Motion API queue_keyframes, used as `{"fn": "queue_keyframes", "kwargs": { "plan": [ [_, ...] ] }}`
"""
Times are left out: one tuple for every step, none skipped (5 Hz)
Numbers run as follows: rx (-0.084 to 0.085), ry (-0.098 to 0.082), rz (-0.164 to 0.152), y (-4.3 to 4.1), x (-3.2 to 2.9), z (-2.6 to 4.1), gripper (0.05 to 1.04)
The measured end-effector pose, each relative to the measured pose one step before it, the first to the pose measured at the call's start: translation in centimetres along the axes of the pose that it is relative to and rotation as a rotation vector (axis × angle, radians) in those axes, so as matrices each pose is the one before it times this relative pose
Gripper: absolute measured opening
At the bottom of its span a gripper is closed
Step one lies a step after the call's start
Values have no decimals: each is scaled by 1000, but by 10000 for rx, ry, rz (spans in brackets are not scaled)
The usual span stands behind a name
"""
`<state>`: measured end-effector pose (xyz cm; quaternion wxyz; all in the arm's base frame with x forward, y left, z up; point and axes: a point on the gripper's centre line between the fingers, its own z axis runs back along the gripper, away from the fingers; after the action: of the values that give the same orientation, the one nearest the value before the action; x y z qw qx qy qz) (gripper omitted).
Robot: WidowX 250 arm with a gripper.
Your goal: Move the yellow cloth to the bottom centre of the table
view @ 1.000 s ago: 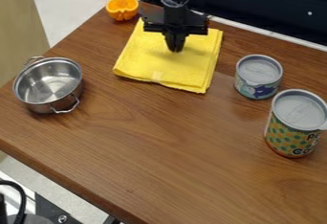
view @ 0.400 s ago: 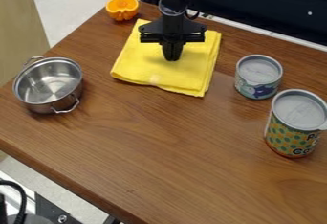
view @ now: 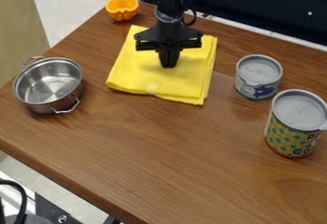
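Yellow and folded into a flat, roughly square pad, the cloth (view: 156,82) lies in the upper middle of the frame, on the brown wooden table (view: 191,146). Its lower edge reaches a little above the frame's centre, so the goal at the bottom centre is well apart from it. I would judge the task to be in its early part: the black two-finger gripper (view: 168,65) is down on the cloth, and most of the way down the frame is left to cover. After that would come letting go and lifting clear.

The gripper's fingers stand together, their tips against the cloth near its middle. Whether a thin fold is caught between them or they merely press on the top, I cannot tell.

The spot right under the tips is hidden, and the black gripper body covers part of the cloth's upper portion. The arm is cut off by the top edge of the frame. How many layers the pad has is hard to make out, as is the cause of the pale patch near its lower edge. At the right, the tall can with the green and yellow pattern (view: 290,134) touches the frame's edge, and the table runs out of the frame at the lower right.
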<state>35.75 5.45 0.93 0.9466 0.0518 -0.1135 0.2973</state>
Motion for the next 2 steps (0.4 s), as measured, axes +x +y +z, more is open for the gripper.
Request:
{"fn": "queue_keyframes", "kwargs": {
  "plan": [
    [-4,117,-116,777,-2222,500,53],
    [-134,333,-105,414,-1730,349,53]
  ]
}}
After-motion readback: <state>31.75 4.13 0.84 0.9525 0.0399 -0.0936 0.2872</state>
